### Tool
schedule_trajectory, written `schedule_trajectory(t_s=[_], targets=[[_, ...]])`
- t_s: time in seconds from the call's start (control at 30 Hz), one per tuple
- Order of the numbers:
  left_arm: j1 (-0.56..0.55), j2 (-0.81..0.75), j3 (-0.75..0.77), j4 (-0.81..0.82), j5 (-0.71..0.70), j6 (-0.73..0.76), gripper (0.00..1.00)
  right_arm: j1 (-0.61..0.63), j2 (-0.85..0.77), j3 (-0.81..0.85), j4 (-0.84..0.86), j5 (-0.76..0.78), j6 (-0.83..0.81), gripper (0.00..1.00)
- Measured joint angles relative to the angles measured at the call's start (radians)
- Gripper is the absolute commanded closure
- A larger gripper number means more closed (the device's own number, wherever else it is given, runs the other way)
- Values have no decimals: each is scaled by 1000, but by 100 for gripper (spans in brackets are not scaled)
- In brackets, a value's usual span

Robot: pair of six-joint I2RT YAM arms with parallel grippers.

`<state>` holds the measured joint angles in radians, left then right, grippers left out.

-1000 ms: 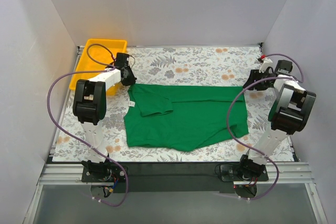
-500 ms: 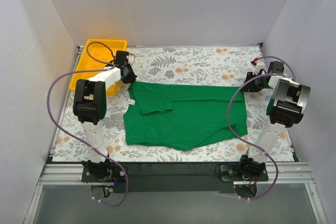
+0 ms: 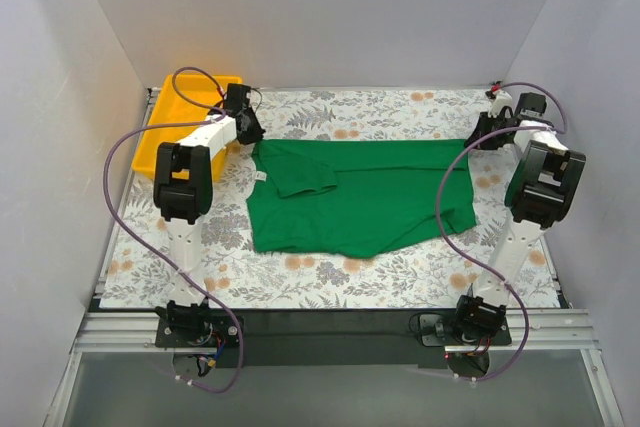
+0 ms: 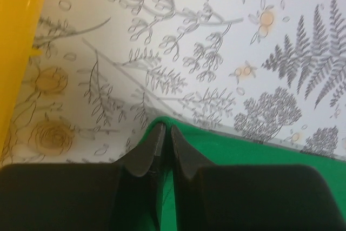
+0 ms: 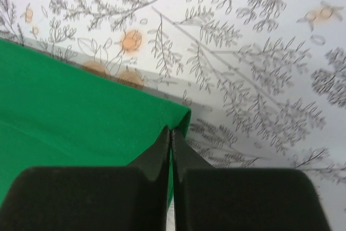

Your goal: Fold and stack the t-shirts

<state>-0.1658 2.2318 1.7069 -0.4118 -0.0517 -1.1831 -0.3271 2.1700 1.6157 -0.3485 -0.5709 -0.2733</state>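
The green t-shirt (image 3: 370, 202) is spread at the middle of the table (image 3: 400, 112). Its 10 o'clock corner is pinched by the left gripper (image 4: 164, 132), its 2 o'clock corner by the right gripper (image 5: 171, 133). Light, limp cloth is judged best taken by hemmed corners.

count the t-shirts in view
1: the green t-shirt lies spread mid-table, its far corners pinched by the left gripper and right gripper. The yellow tray is partly hidden.

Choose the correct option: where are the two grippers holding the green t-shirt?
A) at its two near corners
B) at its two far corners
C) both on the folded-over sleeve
B: the left gripper and the right gripper are each shut on a far corner of the t-shirt.
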Motion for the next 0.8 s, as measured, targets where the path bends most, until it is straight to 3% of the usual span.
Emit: schedule_trajectory(t_s=[0.13, 0.2, 0.23, 0.27, 0.3, 0.4, 0.5, 0.63, 0.8], targets=[[0, 99, 167, -36, -3, -3, 94, 9, 71, 123, 4, 4, 24, 99], [0, 153, 253, -55, -5, -3, 91, 16, 108, 180, 4, 8, 39, 86], [0, 179, 294, -64, -5, -4, 84, 19, 125, 205, 5, 9, 44, 77], [0, 201, 325, -68, -5, -4, 70, 22, 139, 227, 7, 15, 50, 68], [1, 215, 343, -72, -6, 0, 63, 23, 146, 241, 7, 18, 55, 54], [6, 232, 367, -82, 5, -6, 50, 26, 151, 255, 9, 19, 59, 39], [8, 214, 358, -68, 34, -3, 47, 26, 124, 222, 17, 19, 44, 33], [13, 122, 297, -34, 100, -3, 48, 27, -19, 62, 14, 17, -5, 30], [13, -166, 65, 51, 184, 3, 44, 28, -301, -214, 4, -23, -113, 28]])
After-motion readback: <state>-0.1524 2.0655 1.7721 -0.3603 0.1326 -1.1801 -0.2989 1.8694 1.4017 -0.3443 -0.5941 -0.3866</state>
